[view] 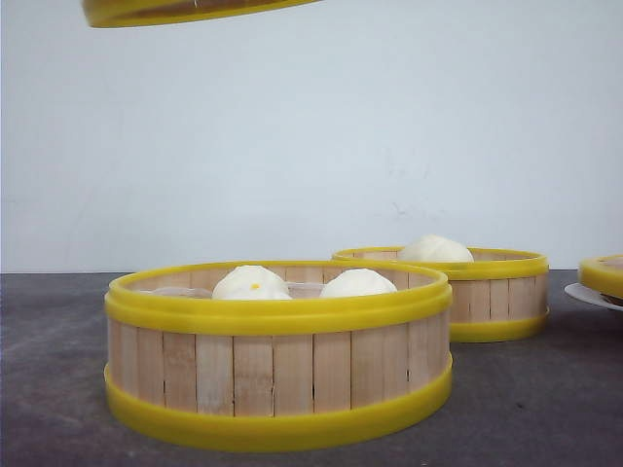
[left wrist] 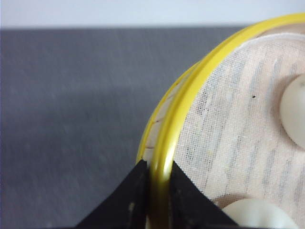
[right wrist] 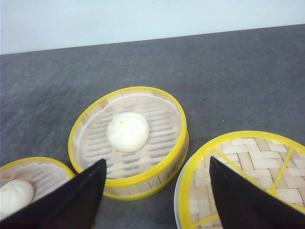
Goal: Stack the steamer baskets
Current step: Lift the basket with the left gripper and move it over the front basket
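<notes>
Grey surface [right wrist: 248, 71] is carrying two steamer baskets. One lifted basket [left wrist: 164, 157] is sitting clamped by its yellow rim between the left pincer [left wrist: 157, 183] fingers, cloth lining and pale buns inside. Ahead of the wide-spread right pincer [right wrist: 155, 191], a single-bun basket [right wrist: 128, 140] is resting on the table.

A staged test setup rather than a working kitchen: a dark grey table [view: 545, 409] runs up to a bare white wall [view: 321, 126] with no cookware or fittings. The only kitchen things are a woven lid on a plate and steamer baskets [view: 277, 355] with white buns [right wrist: 127, 131], one just ahead of the right claw [right wrist: 157, 191].
</notes>
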`<state>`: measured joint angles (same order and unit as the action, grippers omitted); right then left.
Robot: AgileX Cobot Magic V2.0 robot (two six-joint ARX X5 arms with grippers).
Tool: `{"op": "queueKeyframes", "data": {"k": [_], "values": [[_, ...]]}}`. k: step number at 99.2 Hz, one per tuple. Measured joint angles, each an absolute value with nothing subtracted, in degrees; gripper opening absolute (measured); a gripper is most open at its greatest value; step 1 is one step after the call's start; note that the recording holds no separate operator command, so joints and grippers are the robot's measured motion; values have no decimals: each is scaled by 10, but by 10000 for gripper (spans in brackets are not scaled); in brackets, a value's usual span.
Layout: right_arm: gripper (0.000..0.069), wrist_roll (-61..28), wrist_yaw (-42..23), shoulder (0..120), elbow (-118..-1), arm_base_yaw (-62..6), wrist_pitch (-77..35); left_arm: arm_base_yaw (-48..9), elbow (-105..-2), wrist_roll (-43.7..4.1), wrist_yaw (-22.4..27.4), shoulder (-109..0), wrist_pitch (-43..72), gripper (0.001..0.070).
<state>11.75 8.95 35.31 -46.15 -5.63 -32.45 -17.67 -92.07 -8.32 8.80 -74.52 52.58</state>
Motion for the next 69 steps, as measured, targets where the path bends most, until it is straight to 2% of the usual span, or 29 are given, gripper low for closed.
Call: {"op": "queueKeyframes", "data": {"k": [20,38,69], "values": [[426,117,90,353,-462,-56,-323,-223,-890,-82,68,-745,531,28],[426,117,90,354,-462,-56,-323,-256,-818,-83,31,-745,505,28],[426,117,90,355,-462,-56,-323,-288,-677,-99,29,-745,417,28]]}}
